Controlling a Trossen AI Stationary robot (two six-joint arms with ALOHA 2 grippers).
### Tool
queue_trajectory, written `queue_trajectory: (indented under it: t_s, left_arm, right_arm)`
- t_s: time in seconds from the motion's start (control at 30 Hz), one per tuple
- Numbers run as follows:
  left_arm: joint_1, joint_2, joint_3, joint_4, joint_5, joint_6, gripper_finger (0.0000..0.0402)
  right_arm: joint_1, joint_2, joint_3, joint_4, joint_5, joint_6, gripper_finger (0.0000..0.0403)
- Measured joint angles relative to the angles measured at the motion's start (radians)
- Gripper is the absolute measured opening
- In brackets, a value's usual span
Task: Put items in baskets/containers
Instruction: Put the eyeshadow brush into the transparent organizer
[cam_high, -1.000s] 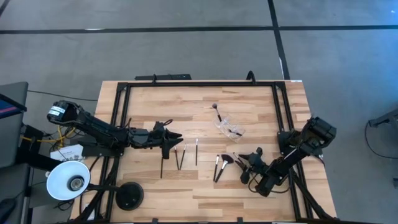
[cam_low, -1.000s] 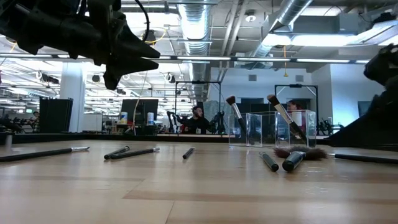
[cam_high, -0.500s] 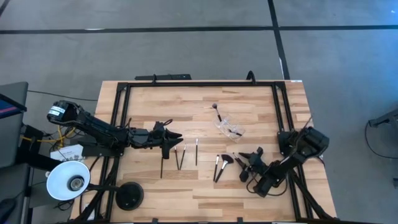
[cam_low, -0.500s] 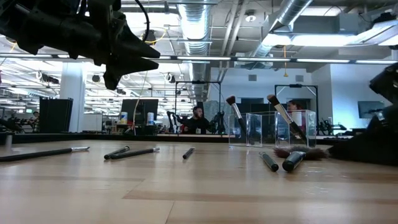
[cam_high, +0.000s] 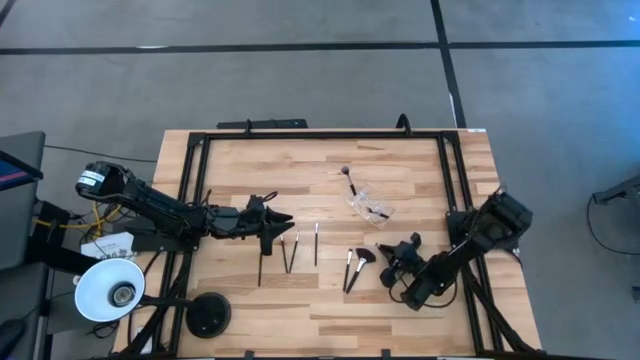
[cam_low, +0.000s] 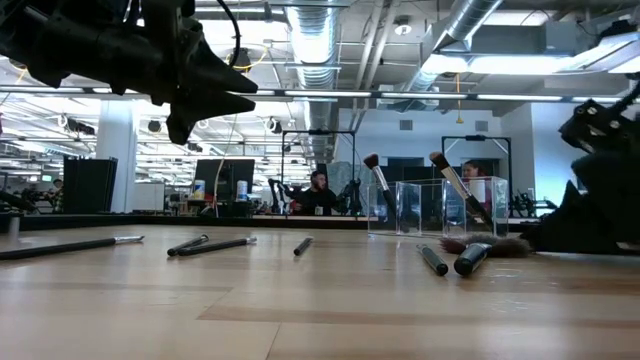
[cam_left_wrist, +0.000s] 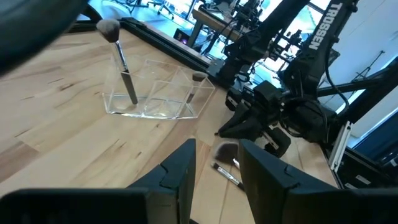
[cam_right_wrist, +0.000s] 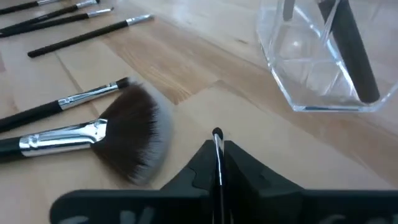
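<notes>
Where the high view looks straight down, the right end effector lies low on the right part of the bench, its tips just right of the fan brush and a slim brush beside it. The clear container stands farther off, toward the far side, with a brush leaning out of it. Four more brushes lie left of centre, just by the left end effector, which hangs above the bench. A white lamp shade sits at the near left corner.

In the low view, the left end effector hovers well above the wood, and the brushes lie flat below it. The container holds two upright brushes, and the fan brush lies in front of it.

From the left wrist view, that arm's own fingers stand apart with nothing between them; the container and the right end effector lie beyond.

From the right wrist view, the right end effector is closed on a thin brush handle. The fan brush lies just beside it, apart, and the container is near, farther on.
</notes>
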Motion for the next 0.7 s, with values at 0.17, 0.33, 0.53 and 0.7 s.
queue_trajectory:
  t_s: [0.17,0.33,0.53,0.7]
  left_arm:
    - [-0.014,0.002,0.000,0.048,0.007,-0.003,0.0117]
    - [-0.049,0.053,0.000,0.245,0.076,0.115,0.0117]
    - [-0.061,0.184,0.009,0.451,0.113,0.180,0.0117]
    - [-0.042,0.263,0.073,0.451,0.122,0.171,0.0117]
  right_arm:
    - [-0.011,-0.192,0.002,0.044,0.115,-0.128,0.0008]
    - [-0.033,-0.330,0.003,0.328,0.313,-0.509,0.0011]
    - [-0.169,-0.340,0.003,0.792,0.117,-1.066,0.0010]
    - [-0.292,-0.297,0.003,1.231,-0.220,-1.465,0.0006]
